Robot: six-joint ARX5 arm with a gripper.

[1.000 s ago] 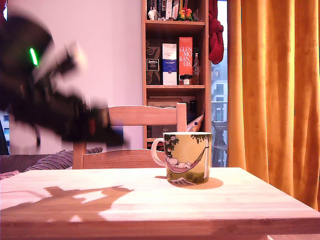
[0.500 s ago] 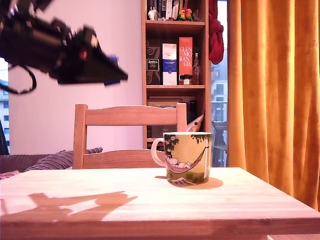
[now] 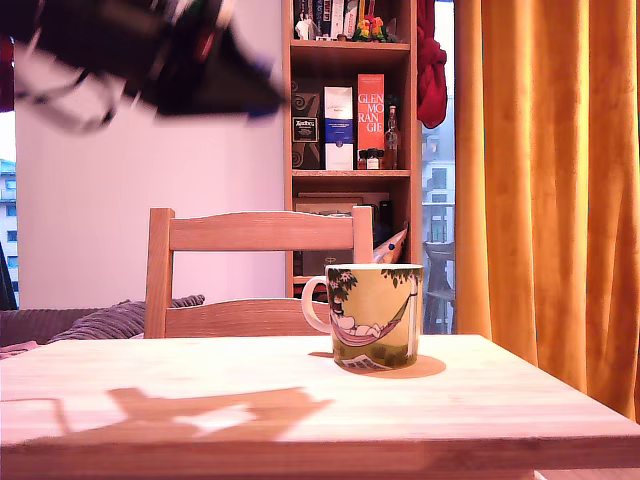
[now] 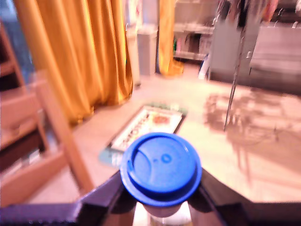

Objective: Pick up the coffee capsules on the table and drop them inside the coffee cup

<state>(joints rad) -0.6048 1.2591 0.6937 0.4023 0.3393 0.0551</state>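
Holding a dark blue capsule [image 4: 161, 172] between my fingers, I had the gripper [image 3: 215, 65] closed on it, rim end facing the wrist camera. In the exterior view the gripper sat blurred at about 10 o'clock, high above the table [image 3: 480, 400] and well apart from the coffee cup [image 3: 375, 315].

Nearest the exterior camera lay the bare tabletop, carrying only my shadow. The cup stood upright past it at roughly 5 o'clock from frame centre, handle toward that view's left. Behind it were a wooden chair [image 3: 255, 232], then a bookshelf [image 3: 350, 100] and orange curtains [image 3: 545, 180].

Judgement: the capsule looked light, rigid, smooth and tapered, so prone to slipping; gripping the sidewall just under the rim seemed best. No green capsule was visible.
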